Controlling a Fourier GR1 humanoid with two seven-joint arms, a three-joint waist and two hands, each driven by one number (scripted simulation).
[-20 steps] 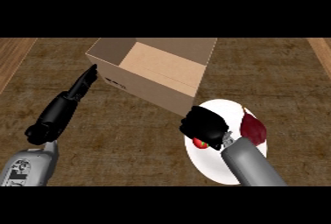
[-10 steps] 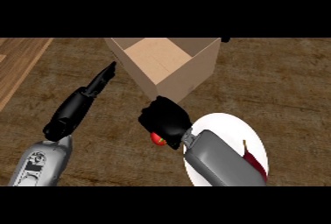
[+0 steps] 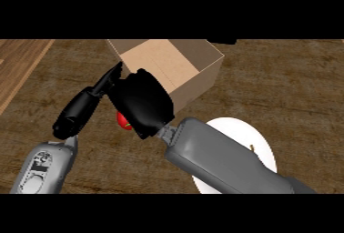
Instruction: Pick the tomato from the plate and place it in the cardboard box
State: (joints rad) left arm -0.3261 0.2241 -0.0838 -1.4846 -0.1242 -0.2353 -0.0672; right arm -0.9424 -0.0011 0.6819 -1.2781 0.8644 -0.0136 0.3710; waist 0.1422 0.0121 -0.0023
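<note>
Right hand carrying the tomato up to the box

The black right hand [image 3: 142, 101] is curled round the small red tomato [image 3: 123, 120], of which only a sliver shows beneath the palm. It hangs over the dark wooden surface [image 3: 285, 91], clear of the round white plate [image 3: 236, 126] and just against the near-left wall of the open brown cardboard box [image 3: 199, 86]. By my reading the tomato is not yet over the opening, so the carry should rise enough to clear the rim and travel further in before the fingers uncurl, letting go low above the middle of the box. The black left hand [image 3: 84, 105] lies with straight fingers beside the box's left corner. Whether it touches the box I cannot tell, and the path should steer clear of it.
</note>
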